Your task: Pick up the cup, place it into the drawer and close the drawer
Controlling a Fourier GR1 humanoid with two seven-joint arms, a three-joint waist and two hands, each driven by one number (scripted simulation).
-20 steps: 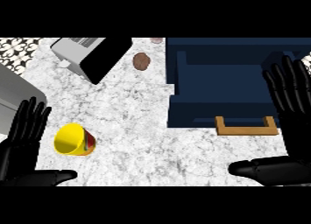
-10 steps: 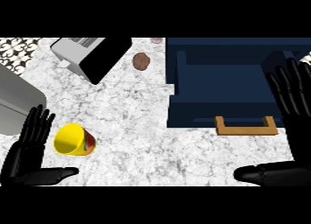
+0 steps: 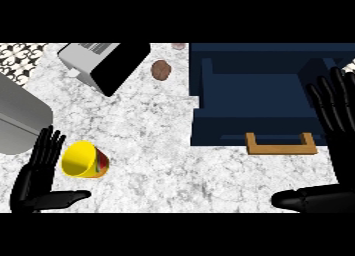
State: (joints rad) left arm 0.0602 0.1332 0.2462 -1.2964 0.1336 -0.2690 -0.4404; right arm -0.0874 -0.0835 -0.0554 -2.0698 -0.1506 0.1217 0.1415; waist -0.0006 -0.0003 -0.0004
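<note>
Reaching with my left hand [image 3: 40, 172], fingers straight and spread, just beside the cup [image 3: 84, 160] at its 9 o'clock. I'd curl round the glossy yellow wall, since it stands upright on speckled marble. My right hand [image 3: 341, 115] rests open by the boxy navy drawer [image 3: 261, 90], at 3 o'clock of its wooden handle [image 3: 280, 145].

Bright, even light across the pale marble counter [image 3: 158, 150]; shadows are faint, with no glare and no blur.
</note>
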